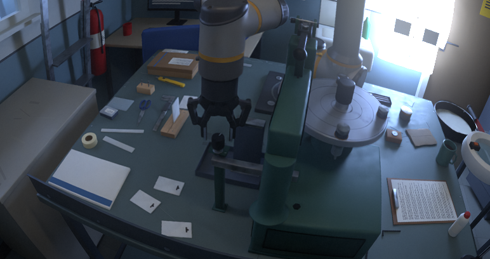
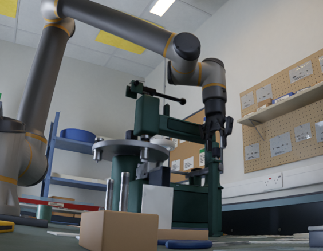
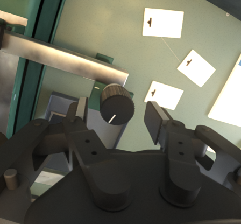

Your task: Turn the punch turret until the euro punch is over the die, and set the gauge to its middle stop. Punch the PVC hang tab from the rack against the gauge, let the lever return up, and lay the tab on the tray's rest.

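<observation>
My gripper [image 1: 218,134] [image 2: 216,143] [image 3: 116,117] hangs just above the black ribbed gauge knob [image 1: 218,141] [image 3: 117,108], which sits on a green post beside the steel gauge bar [image 1: 236,165] [image 3: 64,60]. To the right stands the green punch press [image 1: 291,127] [image 2: 154,120] with its grey turret disc [image 1: 346,112] [image 2: 130,147] and its lever [image 2: 159,94] raised. The white PVC hang tab [image 1: 175,109] [image 2: 157,205] stands upright in the wooden rack [image 1: 174,124]. A dark tray [image 1: 226,168] lies under the gauge bar. The gripper is open and holds nothing.
A black bowl [image 1: 454,120] and a green mug [image 1: 446,152] sit at the right end of the table. Three punched white cards [image 1: 168,185] [image 1: 145,201] [image 1: 176,229] lie near the front edge. A pad [image 1: 89,177], tape roll [image 1: 89,140], scissors [image 1: 144,107] and clipboard [image 1: 423,200] are spread about.
</observation>
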